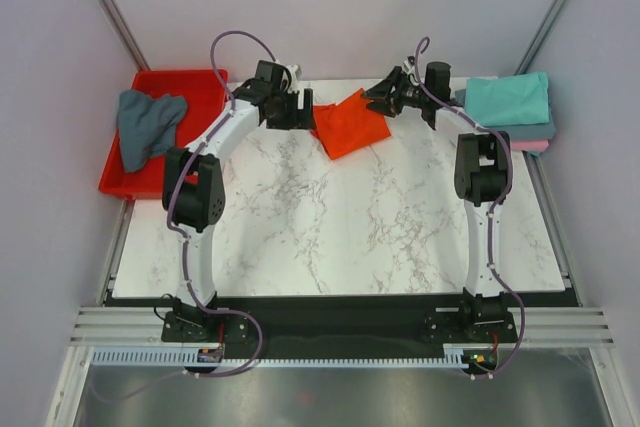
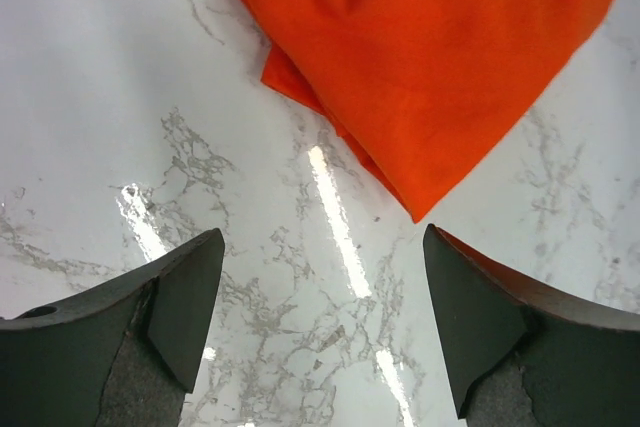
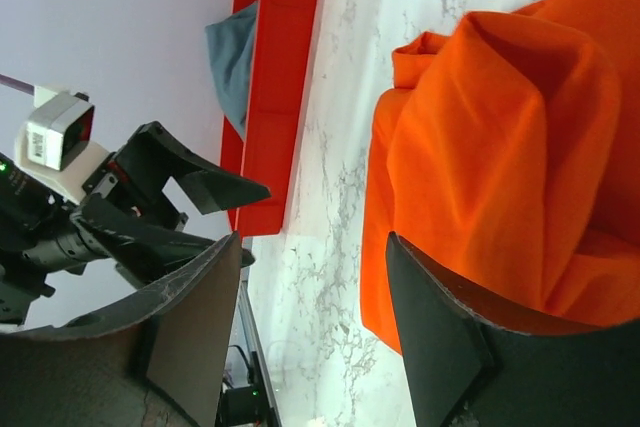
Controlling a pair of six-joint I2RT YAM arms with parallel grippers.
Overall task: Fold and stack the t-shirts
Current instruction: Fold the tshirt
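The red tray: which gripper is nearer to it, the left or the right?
Left. The left gripper is just right of the red tray, at the orange shirt's left edge. The right gripper is on the shirt's other side, farther from the tray.

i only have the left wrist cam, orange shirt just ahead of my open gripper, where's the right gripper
Observer: The right gripper is at the opposite side of the orange shirt from yours, with its jaws open and no cloth between them.
Operator: ok, is there a stack anywhere to put it on
Observer: Yes. At the far right edge of the table a folded teal shirt lies on top of a slate shirt and a pink shirt.
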